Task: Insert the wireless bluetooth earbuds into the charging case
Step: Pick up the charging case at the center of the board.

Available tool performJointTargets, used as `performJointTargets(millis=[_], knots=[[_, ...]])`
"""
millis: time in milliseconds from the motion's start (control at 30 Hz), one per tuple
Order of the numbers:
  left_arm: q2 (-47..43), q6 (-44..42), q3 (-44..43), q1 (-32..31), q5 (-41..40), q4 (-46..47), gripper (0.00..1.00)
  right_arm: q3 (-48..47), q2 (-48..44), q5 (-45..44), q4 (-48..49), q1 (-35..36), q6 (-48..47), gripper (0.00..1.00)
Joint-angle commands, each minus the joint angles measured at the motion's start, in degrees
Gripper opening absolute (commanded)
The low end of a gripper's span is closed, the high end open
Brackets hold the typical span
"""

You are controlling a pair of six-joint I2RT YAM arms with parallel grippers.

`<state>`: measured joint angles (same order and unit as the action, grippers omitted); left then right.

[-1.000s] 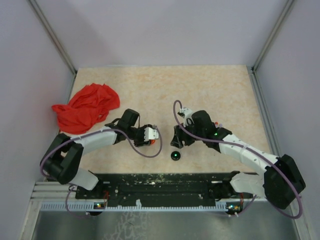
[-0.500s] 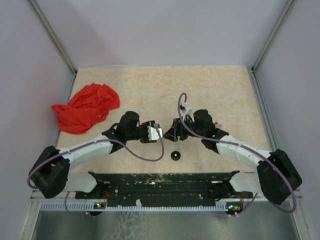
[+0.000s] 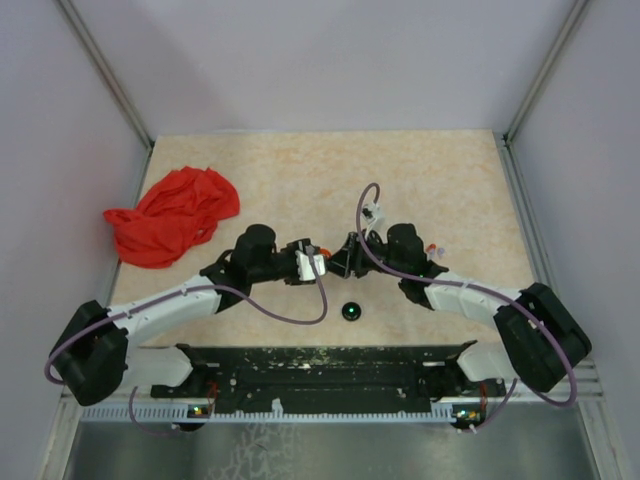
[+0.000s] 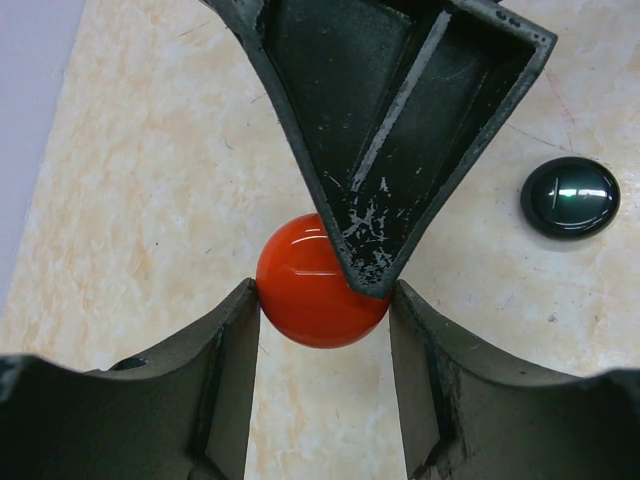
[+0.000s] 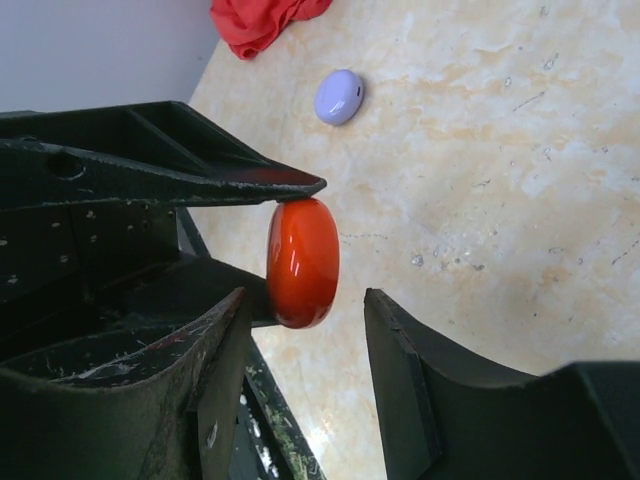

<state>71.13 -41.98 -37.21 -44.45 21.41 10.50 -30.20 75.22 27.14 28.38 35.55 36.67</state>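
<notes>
A glossy orange-red round disc (image 4: 315,290) sits between my left gripper's (image 4: 322,300) fingertips, which are shut on its rim and hold it above the table. My right gripper (image 5: 305,300) is open, its jaws on either side of the disc's (image 5: 303,262) flat faces; the near jaw is close to it and the far jaw is clear of it. In the top view the two grippers meet tip to tip, left (image 3: 316,263) and right (image 3: 343,258). No tiny bean-sized earbud shows clearly in any view.
A black round disc (image 3: 351,311) lies on the table just in front of the grippers and also shows in the left wrist view (image 4: 570,197). A lavender disc (image 5: 338,97) lies farther off. A red cloth (image 3: 172,215) is crumpled at the back left.
Both grippers have moved toward each other and away from the near edge. The left brought the orange-red disc right, and the right gripper's jaws have come round it.
</notes>
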Motion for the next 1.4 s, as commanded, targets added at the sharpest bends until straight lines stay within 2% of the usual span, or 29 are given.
performJointTargets(millis=[0,200,400,533,733,900,1100,1367], knots=[[-0.78,0.83,0.65,-0.52,0.37,1.75,0.28,0.39,0.36,1.30,8.75,-0.10,1.83,0.48],[-0.76,0.82,0.65,-0.72,0.30,1.80,0.28,0.51,0.92,2.32,10.85,-0.05,2.83,0.40],[-1.55,1.10,1.01,-0.82,0.48,1.89,0.30,0.75,0.81,2.66,11.34,-0.09,3.13,0.13],[-2.32,2.51,0.71,-0.82,-0.49,1.58,0.41,-0.08,-0.95,2.88,8.44,-0.26,1.01,0.00],[-4.43,6.13,-0.08,-0.80,1.14,-0.63,0.65,-2.79,-5.44,5.80,0.68,-1.71,-4.82,0.00],[-8.01,9.42,-0.84,-0.46,5.04,-4.40,0.74,-7.69,-8.01,8.94,-11.79,-1.89,-13.24,0.00],[-13.23,11.61,-1.86,5.38,14.66,-9.35,0.77,-11.73,-10.29,12.48,-21.07,-1.89,-20.28,0.00],[-13.47,20.27,-1.99,11.28,31.11,-3.74,0.76,-16.35,-10.87,18.41,-26.04,-1.82,-29.62,0.00]])
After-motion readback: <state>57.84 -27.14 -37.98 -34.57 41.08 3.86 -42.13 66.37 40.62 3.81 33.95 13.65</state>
